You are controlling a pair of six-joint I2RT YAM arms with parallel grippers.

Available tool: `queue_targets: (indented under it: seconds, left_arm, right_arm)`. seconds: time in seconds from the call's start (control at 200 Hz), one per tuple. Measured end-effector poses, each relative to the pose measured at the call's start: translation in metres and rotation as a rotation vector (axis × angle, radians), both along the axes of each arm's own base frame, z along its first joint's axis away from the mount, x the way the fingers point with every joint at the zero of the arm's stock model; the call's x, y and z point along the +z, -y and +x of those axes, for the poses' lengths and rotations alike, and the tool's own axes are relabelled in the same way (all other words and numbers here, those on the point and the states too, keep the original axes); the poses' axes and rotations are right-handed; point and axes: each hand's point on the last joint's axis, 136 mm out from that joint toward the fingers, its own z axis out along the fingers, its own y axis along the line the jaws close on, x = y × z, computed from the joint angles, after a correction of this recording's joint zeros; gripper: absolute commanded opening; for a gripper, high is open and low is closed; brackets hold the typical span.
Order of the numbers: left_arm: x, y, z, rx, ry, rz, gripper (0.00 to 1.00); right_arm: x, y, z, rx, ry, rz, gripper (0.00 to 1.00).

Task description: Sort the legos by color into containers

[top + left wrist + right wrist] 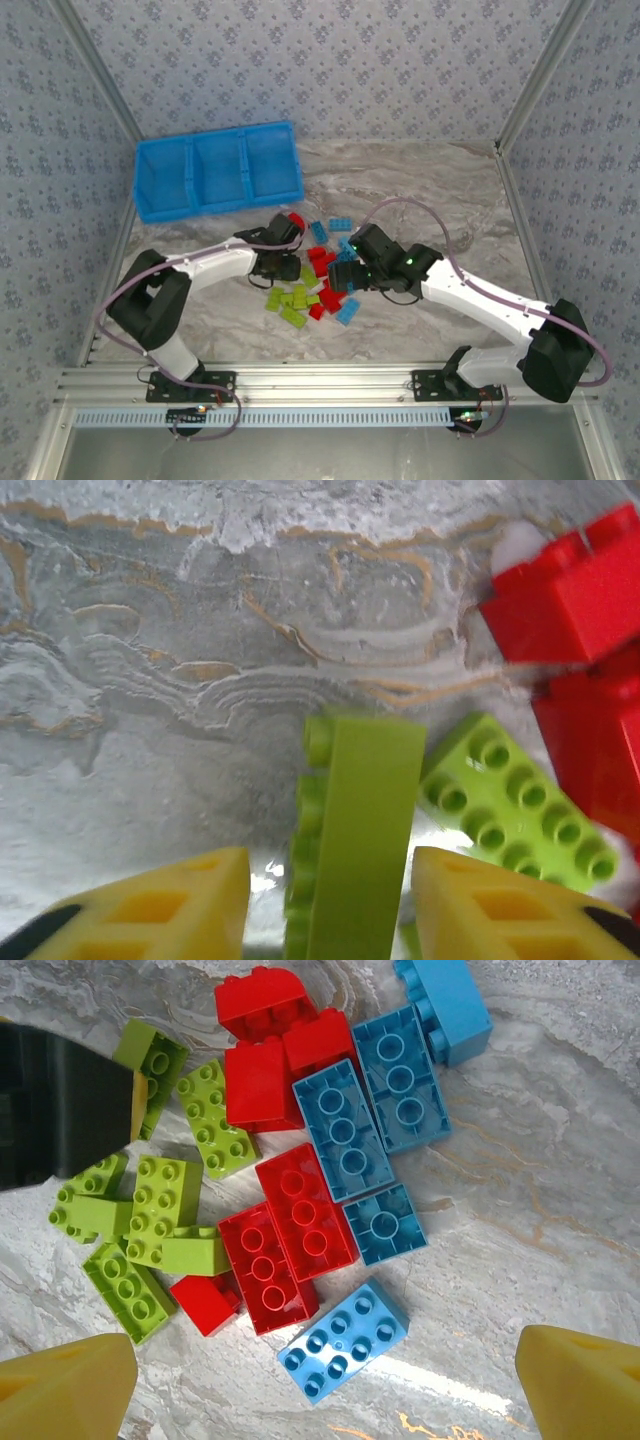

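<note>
A grey marble table (430, 190) is seen from above. At its far left a bright blue bin (220, 203) is set, split into three boxes side by side. Two white and black arms are stretched in from the near edge, the left arm (215, 262) and the right arm (480, 295), and both are bent toward the middle.

The legos (315, 280) are spread in a loose pile on the table between the two grippers, nearer than the bin and not in it. Red, light blue and lime green ones are mixed up together.

The right gripper (325, 1380) is held above the pile with its yellow fingers spread wide and nothing between them. Under it a light blue brick (342, 1345) is lying studs up, just beside two red bricks (290, 1210).

The left gripper (330, 900) is down low at the table. A lime green brick (360, 820) is stood on its edge between the yellow fingers (190, 905). A thin gap seems to be left on one side, so it cannot be told if the brick is pinched. Another lime brick (510, 810) is lying flat just beside it.
</note>
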Motion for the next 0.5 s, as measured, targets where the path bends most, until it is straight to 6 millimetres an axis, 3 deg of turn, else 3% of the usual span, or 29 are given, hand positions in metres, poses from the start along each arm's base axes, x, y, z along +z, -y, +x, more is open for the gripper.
queue_targets:
  seconds: [0.095, 0.195, 0.27, 0.395, 0.455, 0.5]
  left_arm:
    - [-0.002, 0.002, 0.003, -0.004, 0.007, 0.004, 0.18]
    - [0.001, 0.001, 0.006, 0.005, 0.022, 0.006, 0.14]
    - [0.013, -0.005, 0.01, 0.021, 0.067, 0.019, 0.13]
    - [0.069, -0.033, 0.027, 0.1, 0.226, 0.02, 0.12]
    - [0.106, -0.062, 0.046, 0.196, 0.325, 0.001, 0.12]
    - [0.136, -0.096, 0.064, 0.304, 0.413, -0.003, 0.1]
  right_arm:
    - [0.002, 0.0, -0.001, -0.003, 0.002, -0.008, 1.0]
    - [0.009, -0.002, -0.001, -0.004, 0.014, -0.006, 1.0]
    - [0.018, -0.007, -0.001, 0.003, 0.035, 0.001, 1.0]
    - [0.034, -0.012, 0.0, 0.011, 0.081, 0.02, 1.0]
    - [0.039, -0.013, 0.0, 0.01, 0.097, 0.026, 1.0]
    - [0.041, -0.012, 0.001, 0.006, 0.108, 0.028, 1.0]
